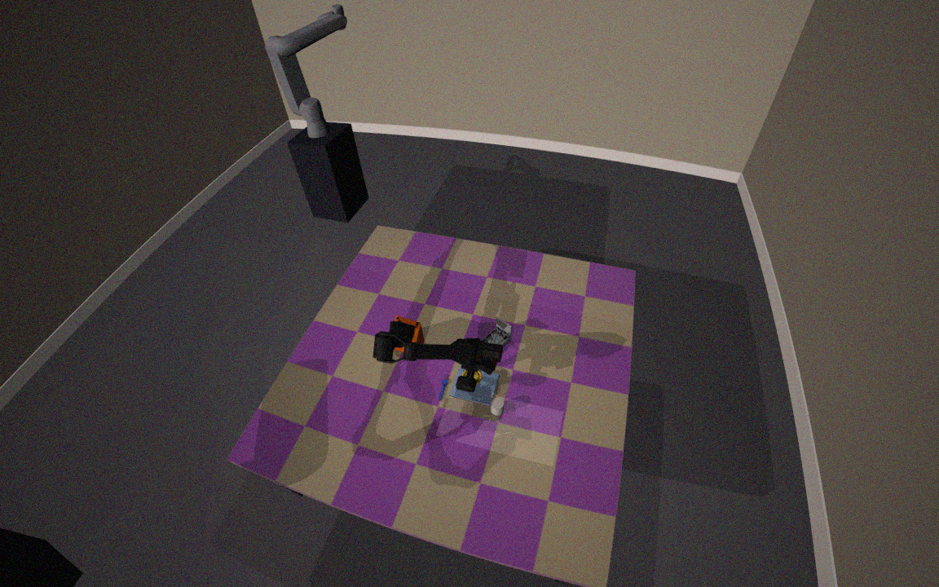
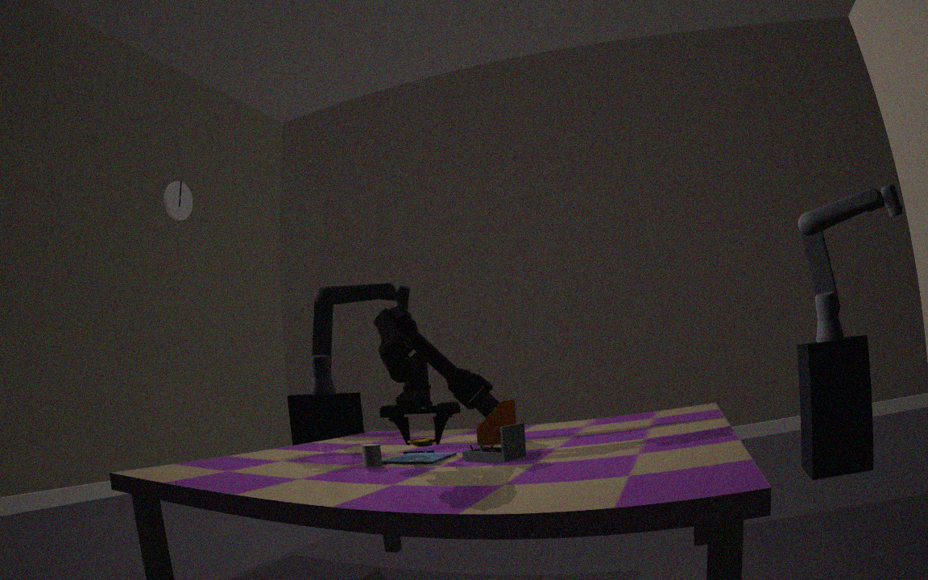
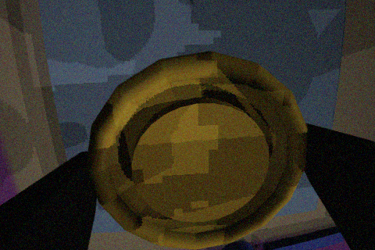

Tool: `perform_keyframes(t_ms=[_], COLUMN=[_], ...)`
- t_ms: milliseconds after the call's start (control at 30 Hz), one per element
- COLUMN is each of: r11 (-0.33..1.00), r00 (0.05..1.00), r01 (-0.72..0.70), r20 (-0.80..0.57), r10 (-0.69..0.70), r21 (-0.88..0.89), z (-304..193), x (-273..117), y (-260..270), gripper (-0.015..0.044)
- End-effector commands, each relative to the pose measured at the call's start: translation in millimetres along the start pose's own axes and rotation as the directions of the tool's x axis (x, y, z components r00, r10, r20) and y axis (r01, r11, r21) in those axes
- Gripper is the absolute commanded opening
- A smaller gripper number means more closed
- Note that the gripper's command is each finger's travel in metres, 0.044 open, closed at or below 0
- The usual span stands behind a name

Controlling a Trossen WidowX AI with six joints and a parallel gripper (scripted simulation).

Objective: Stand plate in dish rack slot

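Gripping the plate (image 3: 197, 151) across its rim, a little above the blue mat (image 3: 78, 42).

In the wrist view, from left to right: the left finger (image 3: 42, 224) meets the rim, the plate fills the centre, and the right finger (image 3: 339, 183) meets the opposite rim. The gripper (image 2: 420, 431) has its jaws closed on the plate at a wide setting, spanning its full width. Judged from this, the step in hand is lifting the gripped plate clear of the mat: keep the jaws centred across the widest part and lift straight up, since an off-centre hold could let the round rim slip. The plate is yellow, round and shallow, with a raised rim and a recessed centre. The dish rack (image 2: 496, 449) stands to the right on the bench (image 2: 669, 469).
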State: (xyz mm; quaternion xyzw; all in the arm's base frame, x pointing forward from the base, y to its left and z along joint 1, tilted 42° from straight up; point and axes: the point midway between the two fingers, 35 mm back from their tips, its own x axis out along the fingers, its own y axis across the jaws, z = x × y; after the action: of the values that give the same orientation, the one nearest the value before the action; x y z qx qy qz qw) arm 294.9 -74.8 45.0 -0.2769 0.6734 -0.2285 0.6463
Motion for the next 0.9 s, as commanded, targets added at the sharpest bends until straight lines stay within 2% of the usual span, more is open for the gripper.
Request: perform_keyframes(t_ms=[0,867], r11=[1.0,1.0], r00=[1.0,1.0], r01=[-0.01,-0.007], r20=[0.007,0.002], r10=[0.01,0.007], r21=[0.003,0.004], z=[5.3,12.8], x=[-20.6,-127.8], y=[2.0,5.1], gripper=[0.0,0.0])
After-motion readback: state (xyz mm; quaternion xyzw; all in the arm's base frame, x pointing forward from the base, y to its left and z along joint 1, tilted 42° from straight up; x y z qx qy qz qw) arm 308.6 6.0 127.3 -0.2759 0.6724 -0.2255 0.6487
